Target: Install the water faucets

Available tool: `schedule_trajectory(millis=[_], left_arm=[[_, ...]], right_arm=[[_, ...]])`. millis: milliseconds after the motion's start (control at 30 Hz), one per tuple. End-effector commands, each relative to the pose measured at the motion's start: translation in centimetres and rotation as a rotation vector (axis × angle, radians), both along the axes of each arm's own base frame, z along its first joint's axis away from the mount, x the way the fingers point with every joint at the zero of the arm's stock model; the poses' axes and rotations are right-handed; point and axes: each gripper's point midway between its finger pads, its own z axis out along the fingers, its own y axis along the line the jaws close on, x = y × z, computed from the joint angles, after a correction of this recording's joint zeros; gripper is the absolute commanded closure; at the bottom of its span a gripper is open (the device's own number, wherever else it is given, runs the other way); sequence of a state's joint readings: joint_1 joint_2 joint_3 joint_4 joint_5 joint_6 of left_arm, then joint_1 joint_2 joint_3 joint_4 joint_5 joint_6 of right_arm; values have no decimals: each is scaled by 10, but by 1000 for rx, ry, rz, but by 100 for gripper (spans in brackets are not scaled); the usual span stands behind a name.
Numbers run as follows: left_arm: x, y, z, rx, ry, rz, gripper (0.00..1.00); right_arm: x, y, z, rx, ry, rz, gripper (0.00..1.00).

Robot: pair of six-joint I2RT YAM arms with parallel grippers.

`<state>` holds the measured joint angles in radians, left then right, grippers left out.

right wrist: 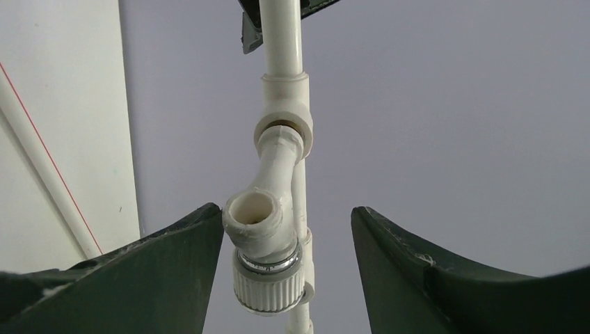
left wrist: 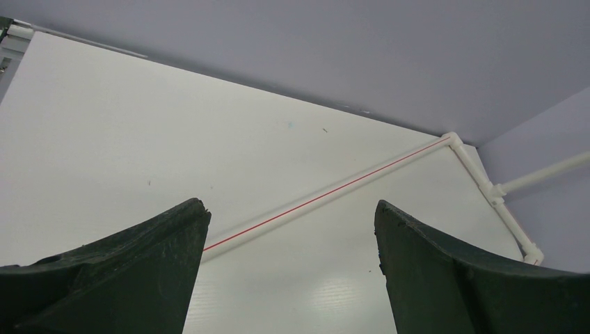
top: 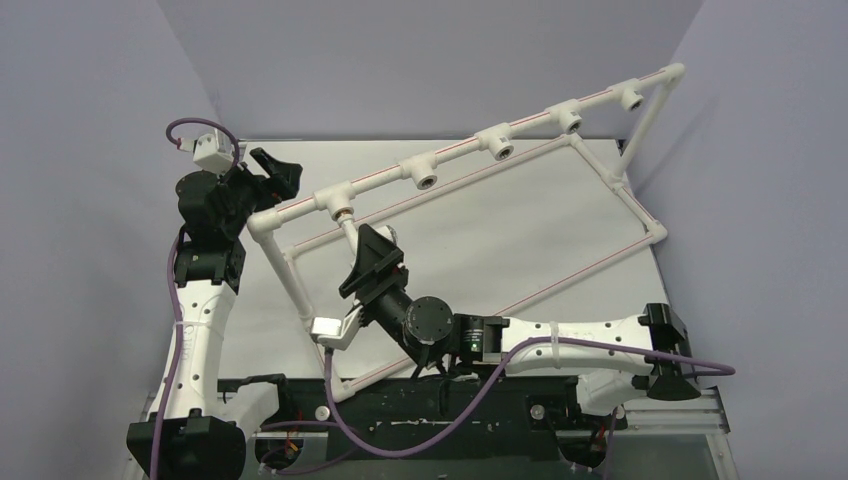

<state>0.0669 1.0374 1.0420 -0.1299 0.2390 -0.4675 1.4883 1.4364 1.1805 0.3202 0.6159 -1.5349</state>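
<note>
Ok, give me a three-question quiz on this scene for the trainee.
1. True or false: the left gripper holds a faucet.
2. Seen from above, the faucet sits at which end of the top rail? A left, B middle, C right.
3. Fill in: ___ sockets on that rail have no faucet.

Key: 1 false; 2 A; 3 four.

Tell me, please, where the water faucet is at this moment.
The water faucet sits at the leftmost tee socket of the raised pipe, left of centre in the top view, between the right gripper's open jaws.
</note>
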Motion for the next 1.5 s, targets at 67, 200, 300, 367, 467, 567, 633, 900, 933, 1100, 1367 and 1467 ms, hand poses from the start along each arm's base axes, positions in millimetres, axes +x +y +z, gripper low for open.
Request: schedule_trajectory(millis=[67, 200, 300, 367, 467, 567, 633, 900, 933, 1100, 1367, 1467], left_arm=[[0, 1, 24, 16, -75, 4, 14], [0, 1, 24, 15, -75, 4, 13], [-1, 1, 26, 17, -78, 2, 13], [-1, 1, 25, 15, -76, 0, 13], [-1, 1, 25, 16, -76, -1, 13], [-1, 1, 25, 15, -76, 0, 13], [-1, 1, 26, 14, -77, -1, 13], [-2, 0, 26, 12, -79, -6, 13], [-2, 0, 27, 12, -81, -6, 13], [-3, 0, 29, 15, -85, -5, 13], [-3, 0, 29, 11, -87, -8, 13], [-3, -1, 29, 10, -87, -10, 13]], right_arm=[[8, -3, 19, 137, -8, -45, 41], [13, 0, 16, 169, 24, -58, 70], [15, 1, 14, 208, 41, -70, 96], [15, 0, 13, 243, 55, -78, 100], [13, 1, 16, 346, 104, -69, 100], [9, -1, 22, 491, 164, -54, 100], [6, -4, 24, 615, 215, -33, 100], [2, -3, 26, 1031, 456, 66, 100], [2, -5, 28, 1091, 485, 75, 100], [4, -4, 33, 1348, 681, 148, 100], [10, -16, 30, 1734, 900, 207, 100], [11, -16, 28, 1866, 991, 241, 100]])
